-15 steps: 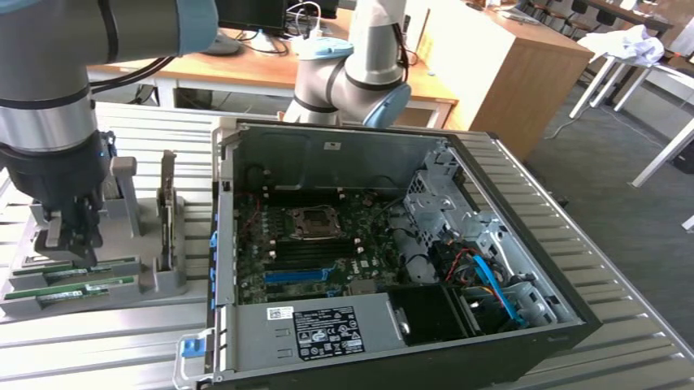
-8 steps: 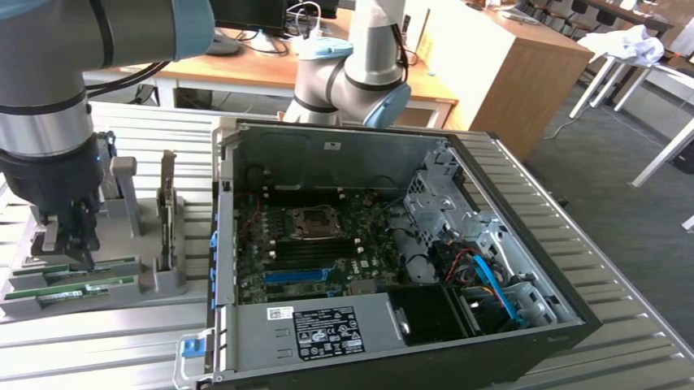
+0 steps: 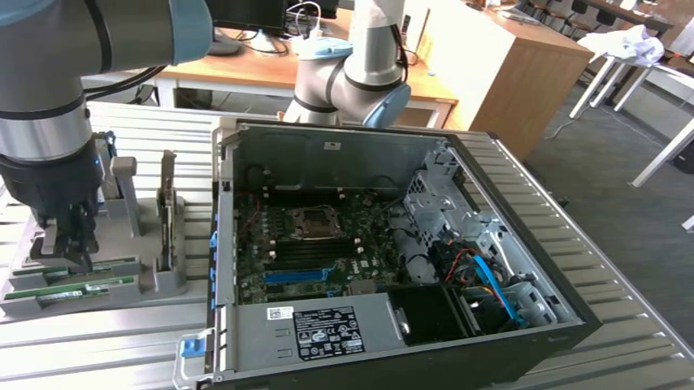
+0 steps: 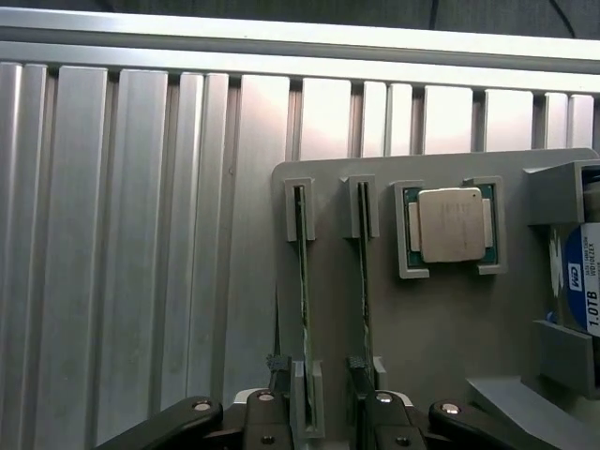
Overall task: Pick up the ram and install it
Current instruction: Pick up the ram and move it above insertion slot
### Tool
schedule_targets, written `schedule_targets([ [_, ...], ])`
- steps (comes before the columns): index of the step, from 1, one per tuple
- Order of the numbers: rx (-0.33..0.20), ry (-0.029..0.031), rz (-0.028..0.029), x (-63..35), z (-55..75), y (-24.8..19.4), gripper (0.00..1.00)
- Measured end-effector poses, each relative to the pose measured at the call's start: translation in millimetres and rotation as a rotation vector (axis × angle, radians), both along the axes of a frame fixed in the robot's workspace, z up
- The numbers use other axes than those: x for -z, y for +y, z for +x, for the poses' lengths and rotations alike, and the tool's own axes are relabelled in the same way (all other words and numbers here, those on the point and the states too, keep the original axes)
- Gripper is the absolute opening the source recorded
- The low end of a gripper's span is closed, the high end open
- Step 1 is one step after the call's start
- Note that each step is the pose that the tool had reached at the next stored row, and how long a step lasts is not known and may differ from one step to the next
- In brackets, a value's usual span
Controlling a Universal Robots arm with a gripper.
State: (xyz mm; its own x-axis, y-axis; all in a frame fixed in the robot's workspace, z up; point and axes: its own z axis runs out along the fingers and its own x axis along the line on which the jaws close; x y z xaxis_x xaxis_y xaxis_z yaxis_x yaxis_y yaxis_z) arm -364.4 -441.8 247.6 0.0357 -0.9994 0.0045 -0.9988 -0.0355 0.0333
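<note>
**Pick-up stage.** The gripper [image 3: 71, 244], jaws spread and empty, hangs low over the holder [image 3: 162, 280] beside the open case [image 3: 325, 154]. The ram [image 4: 303, 272] stands on edge in its slot, with a second stick [image 4: 364, 272] just beside it. A grip calls for straddling one stick only, clear of the slot walls. Open room lies above.

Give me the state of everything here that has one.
gripper: open, low over the holder.
ram: on edge in its slot, not gripped.
second ram stick: on edge in its slot.
processor: flat in its recess.
computer case: side open.
</note>
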Motion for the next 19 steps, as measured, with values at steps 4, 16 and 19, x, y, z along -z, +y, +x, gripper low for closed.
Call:
schedule_targets([
  [4, -0.001, 0.0, 0.0, 2.3, -1.0, 0.0, 0.36],
  [16, -0.003, -0.0001, 0.0001, 8.9, -4.5, -0.2, 0.36],
  [19, -0.004, -0.0001, 0.0, 10.5, -5.9, -0.5, 0.36],
])
